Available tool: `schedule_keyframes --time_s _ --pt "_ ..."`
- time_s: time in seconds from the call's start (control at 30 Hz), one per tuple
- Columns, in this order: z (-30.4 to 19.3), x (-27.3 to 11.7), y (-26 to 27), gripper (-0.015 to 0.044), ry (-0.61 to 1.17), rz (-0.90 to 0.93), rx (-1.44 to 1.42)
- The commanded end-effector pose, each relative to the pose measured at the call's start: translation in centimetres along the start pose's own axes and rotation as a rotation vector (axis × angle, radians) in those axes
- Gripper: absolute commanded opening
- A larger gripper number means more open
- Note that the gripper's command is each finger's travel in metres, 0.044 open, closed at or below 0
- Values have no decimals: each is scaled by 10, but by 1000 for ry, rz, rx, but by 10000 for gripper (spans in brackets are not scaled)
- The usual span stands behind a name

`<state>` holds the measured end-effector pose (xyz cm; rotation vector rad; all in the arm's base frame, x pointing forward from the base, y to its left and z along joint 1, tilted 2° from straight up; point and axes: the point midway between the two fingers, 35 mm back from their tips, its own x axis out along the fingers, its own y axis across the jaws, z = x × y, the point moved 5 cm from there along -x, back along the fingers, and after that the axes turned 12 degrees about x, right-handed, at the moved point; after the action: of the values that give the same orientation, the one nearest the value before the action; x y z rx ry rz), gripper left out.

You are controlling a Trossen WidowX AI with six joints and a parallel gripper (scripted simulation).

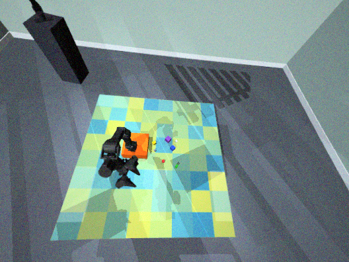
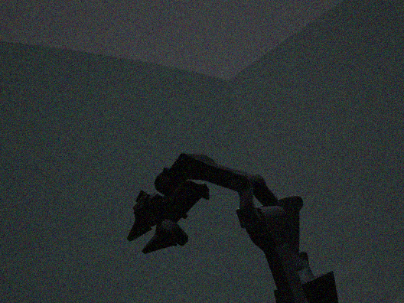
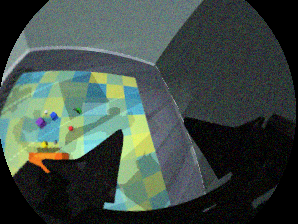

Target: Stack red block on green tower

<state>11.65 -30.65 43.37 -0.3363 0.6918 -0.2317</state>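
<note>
The pincer stands wide and holds nothing. The red block lies on the surface, inward from all four edges, near the green tower. The block is probably light and rigid. Grip opposite side faces squarely at mid-height, using moderate force; smooth faces may slip.

it was a bare room of no clear kind, with pale green walls, white baseboards, a dark grey floor and a checkered table top, and nothing marked it as home or lab.
</note>
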Motion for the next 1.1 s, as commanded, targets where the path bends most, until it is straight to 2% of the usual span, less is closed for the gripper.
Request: schedule_keyframes --time_s 0.0,0.03,0.5,1.07 --pt "0 2 0 426 1 4 2" --pt "0 6 1 440 4 14 10" --pt "3 126 61 440 155 274 150" --pt "-5 229 197 440 428 473 142"
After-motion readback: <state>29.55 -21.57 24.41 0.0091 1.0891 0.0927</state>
